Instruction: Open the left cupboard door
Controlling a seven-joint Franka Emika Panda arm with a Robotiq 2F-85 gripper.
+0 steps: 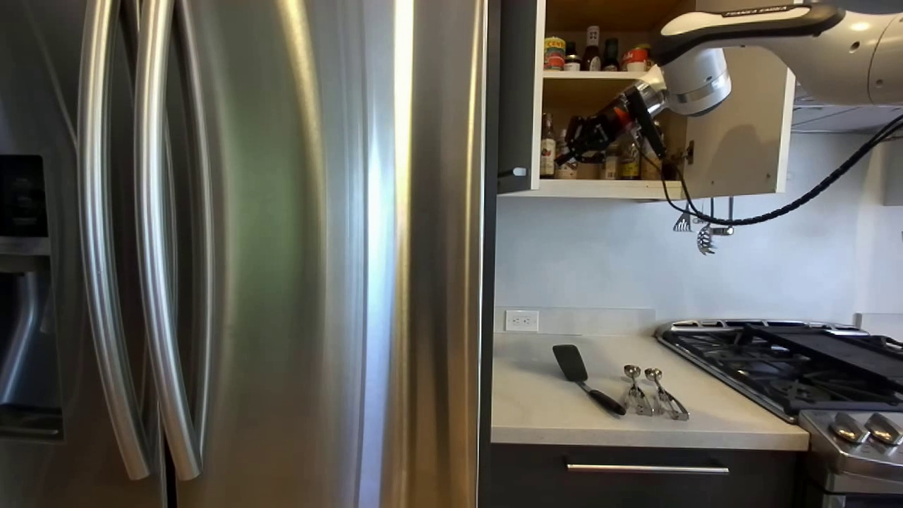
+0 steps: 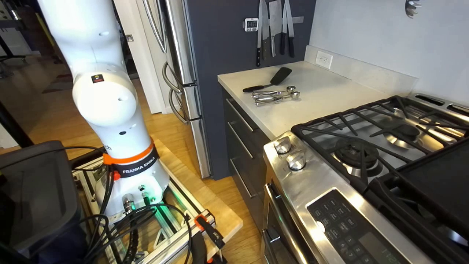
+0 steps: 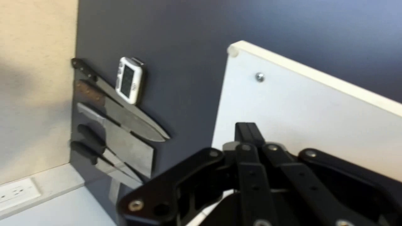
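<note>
Fridge stood at left. Left door was just beside it, swung open, nearly edge-on in an exterior view, handle at its bottom. Gripper was next right, clenched, jaws together, at the door's pale inner side; couldn't tell if touching. Cupboard behind held bottles. Below, spatula, then two scoops lay on bench. Right door, partly behind arm, stood open too. Stove far right.
</note>
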